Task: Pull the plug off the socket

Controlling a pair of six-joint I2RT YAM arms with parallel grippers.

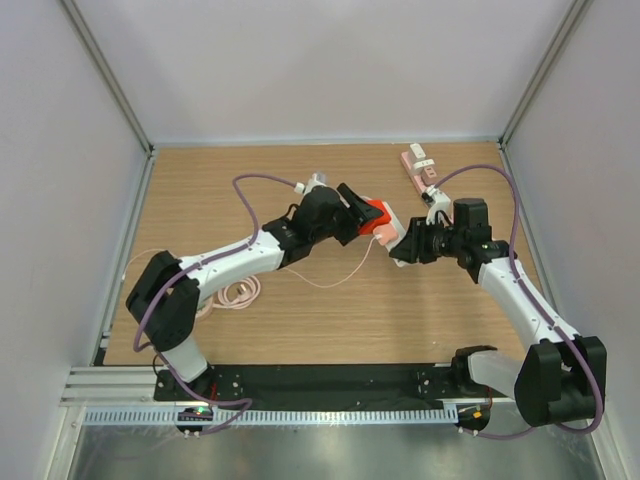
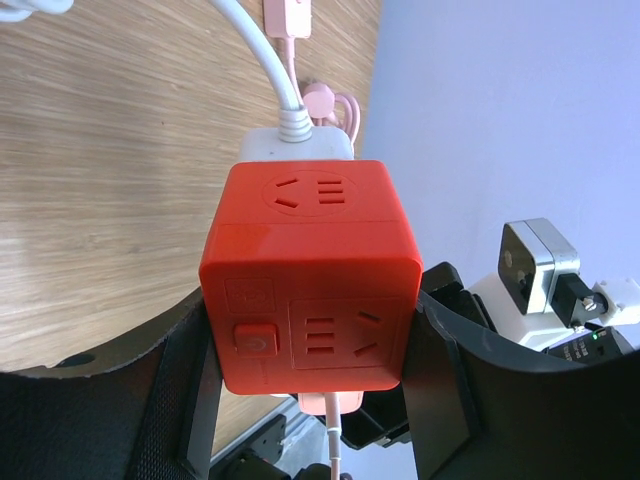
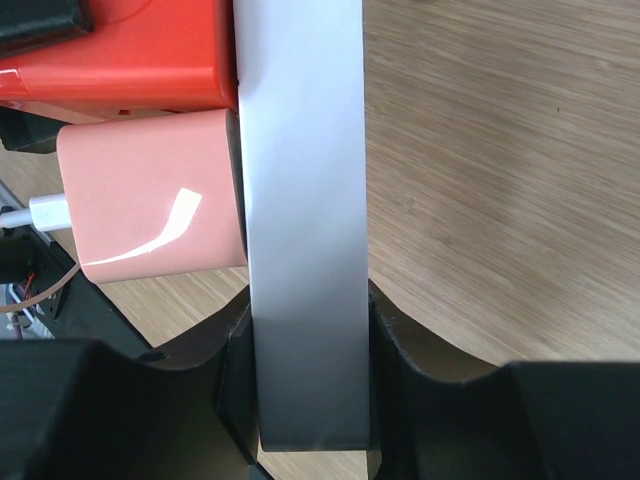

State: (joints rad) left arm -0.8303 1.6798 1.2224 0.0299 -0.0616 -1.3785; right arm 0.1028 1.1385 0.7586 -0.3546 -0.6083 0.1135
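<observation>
A red cube socket [image 2: 308, 280] hangs above the table between the black fingers [image 2: 445, 385] of my left gripper [image 2: 310, 335], which is shut on its two sides. A white power strip with a white cable sits against the cube's far face. A pink plug [image 3: 150, 195] with a thin cable sits against another face. My right gripper [image 3: 308, 340] is shut on the white power strip, whose flat body fills the gap between its jaws. In the top view the socket [image 1: 375, 213] is mid-table, with my left gripper [image 1: 362, 218] and right gripper [image 1: 405, 243] meeting there.
A pink power strip with white adapters [image 1: 418, 168] lies at the back right of the wooden table [image 1: 250, 200]. A coil of pink cable [image 1: 237, 293] lies beside the left arm. A thin cable [image 1: 340, 275] trails from the socket. Grey walls enclose three sides.
</observation>
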